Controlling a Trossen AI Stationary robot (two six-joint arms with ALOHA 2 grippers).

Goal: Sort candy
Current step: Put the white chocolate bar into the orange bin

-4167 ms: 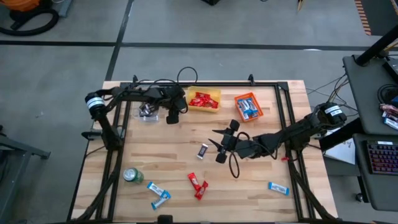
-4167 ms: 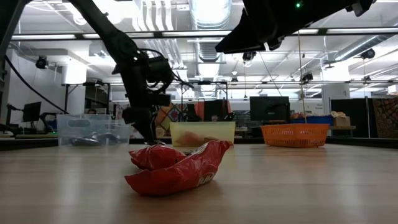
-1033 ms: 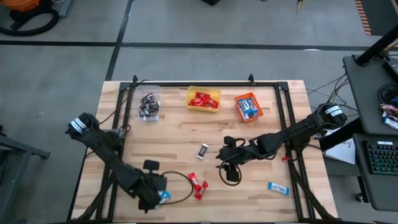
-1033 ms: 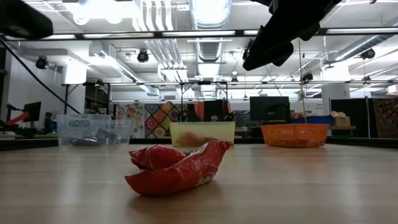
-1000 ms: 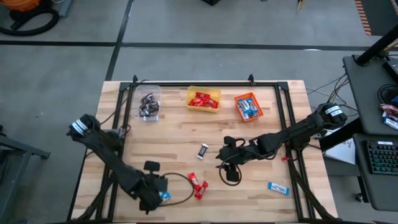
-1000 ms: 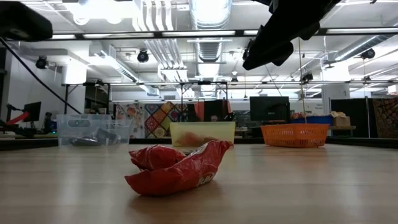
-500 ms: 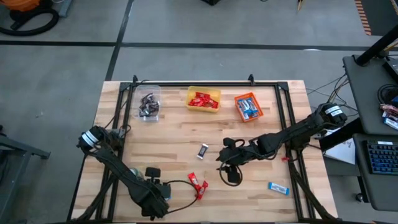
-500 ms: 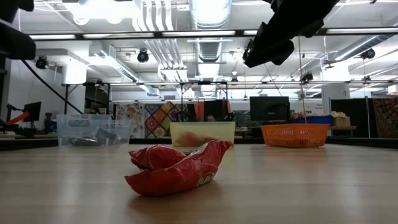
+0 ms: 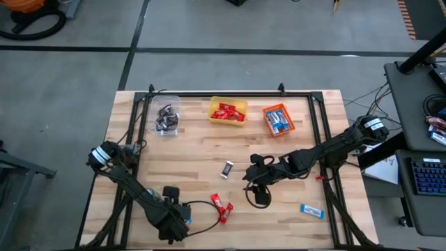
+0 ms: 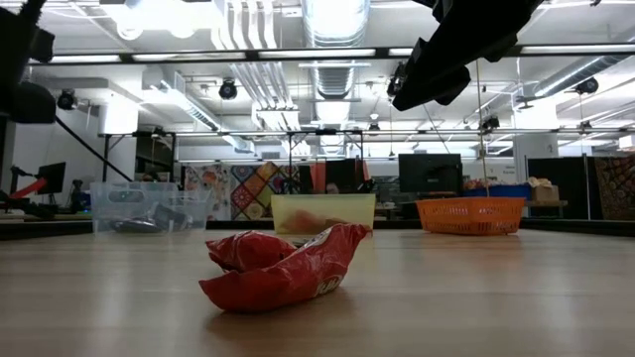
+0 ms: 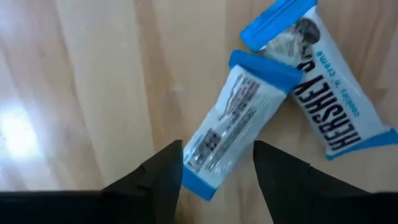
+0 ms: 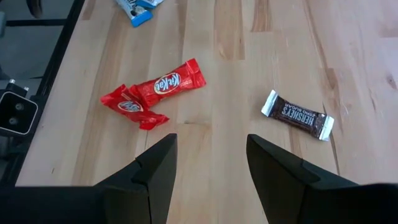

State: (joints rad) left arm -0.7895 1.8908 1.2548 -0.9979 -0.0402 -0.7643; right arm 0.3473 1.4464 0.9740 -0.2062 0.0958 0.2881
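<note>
A pale wooden table [image 9: 202, 157] stands on grey floor. At its near left edge the left gripper [image 11: 216, 167] hovers with fingers apart, straddling the end of a blue-and-white candy [image 11: 239, 127] that overlaps another [image 11: 326, 115]. Two red candies [image 9: 221, 207] lie mid-near, a lone blue one [image 9: 311, 210] near right. The right gripper [image 12: 208, 163], partly open and empty, hangs near a dark candy [image 9: 227, 169]. Three bins of candy sit along the far edge.
</note>
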